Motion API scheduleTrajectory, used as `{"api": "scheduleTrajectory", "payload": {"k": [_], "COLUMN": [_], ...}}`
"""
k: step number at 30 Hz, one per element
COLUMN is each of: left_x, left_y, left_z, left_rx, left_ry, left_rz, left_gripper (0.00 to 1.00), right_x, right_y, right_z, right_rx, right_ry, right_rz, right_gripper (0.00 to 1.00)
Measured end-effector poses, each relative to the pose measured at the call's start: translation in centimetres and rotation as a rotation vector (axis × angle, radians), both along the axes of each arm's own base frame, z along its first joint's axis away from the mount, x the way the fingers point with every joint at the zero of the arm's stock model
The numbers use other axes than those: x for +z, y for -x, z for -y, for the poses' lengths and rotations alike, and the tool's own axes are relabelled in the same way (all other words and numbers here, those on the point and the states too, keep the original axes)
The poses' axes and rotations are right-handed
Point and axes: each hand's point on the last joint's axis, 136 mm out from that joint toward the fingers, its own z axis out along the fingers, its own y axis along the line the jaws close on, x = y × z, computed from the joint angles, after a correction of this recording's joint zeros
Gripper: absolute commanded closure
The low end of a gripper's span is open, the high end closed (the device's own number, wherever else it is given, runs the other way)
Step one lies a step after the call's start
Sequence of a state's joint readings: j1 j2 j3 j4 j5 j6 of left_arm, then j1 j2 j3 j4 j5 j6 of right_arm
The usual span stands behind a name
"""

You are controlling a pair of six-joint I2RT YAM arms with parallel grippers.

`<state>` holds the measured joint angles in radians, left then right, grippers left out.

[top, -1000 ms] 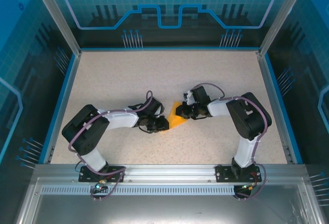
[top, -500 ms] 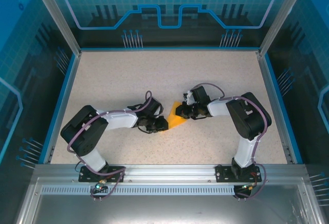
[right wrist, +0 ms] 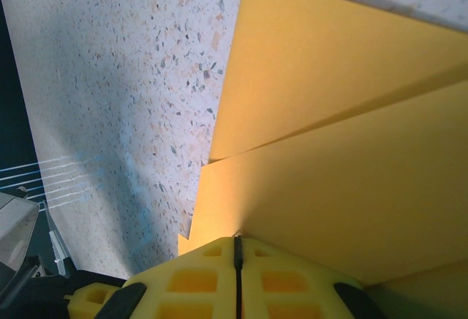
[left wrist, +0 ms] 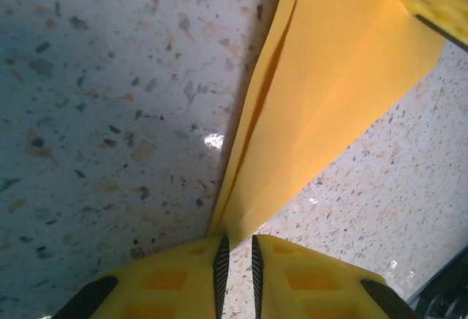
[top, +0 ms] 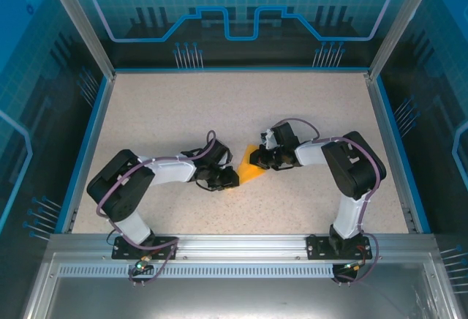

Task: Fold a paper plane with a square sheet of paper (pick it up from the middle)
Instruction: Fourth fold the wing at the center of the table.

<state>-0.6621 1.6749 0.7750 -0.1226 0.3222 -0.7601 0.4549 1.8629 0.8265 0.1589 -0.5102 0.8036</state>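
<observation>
Folded orange paper (top: 251, 173) is seen at table (top: 183, 114) centre. 1 corner is between the partly open jaws of left gripper (left wrist: 236, 252); the opposite edge is clamped by right gripper (right wrist: 236, 249).

The folded sheet of paper (left wrist: 336, 99) ahead of the jaws is plain orange-yellow, unmarked. The left gripper (left wrist: 236, 244) and right gripper (right wrist: 237, 244) have bright yellow fingers with black inner pads. To either side of the jaws, the table (left wrist: 95, 114) is pale beige, speckled with dark flecks.
</observation>
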Motion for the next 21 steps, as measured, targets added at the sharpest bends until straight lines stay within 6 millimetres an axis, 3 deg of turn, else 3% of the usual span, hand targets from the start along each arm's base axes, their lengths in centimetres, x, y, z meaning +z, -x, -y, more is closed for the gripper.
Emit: {"api": "scheduleTrajectory", "payload": {"k": [9, 13, 16, 21], "left_x": [0.1, 0.4, 1.0, 1.9], "left_y": [0.0, 0.9, 0.4, -0.9], "left_z": [-0.4, -1.4, -1.0, 0.3], "left_rx": [0.004, 0.009, 0.013, 0.016], "left_ry": [-0.016, -0.030, -0.002, 0.056], "left_rz": [0.011, 0.010, 0.034, 0.081], "left_gripper": [0.81, 0.89, 0.99, 1.00], "right_x": [0.0, 0.0, 0.0, 0.0], "right_y": [0.0, 0.0, 0.0, 0.0], "right_z": [0.0, -0.1, -0.1, -0.1], "right_rx": [0.002, 0.002, 0.002, 0.003], "right_ry": [-0.003, -0.004, -0.004, -0.006], "right_rz": [0.000, 0.000, 0.000, 0.000], "right_gripper": [0.93, 0.93, 0.93, 0.93]}}
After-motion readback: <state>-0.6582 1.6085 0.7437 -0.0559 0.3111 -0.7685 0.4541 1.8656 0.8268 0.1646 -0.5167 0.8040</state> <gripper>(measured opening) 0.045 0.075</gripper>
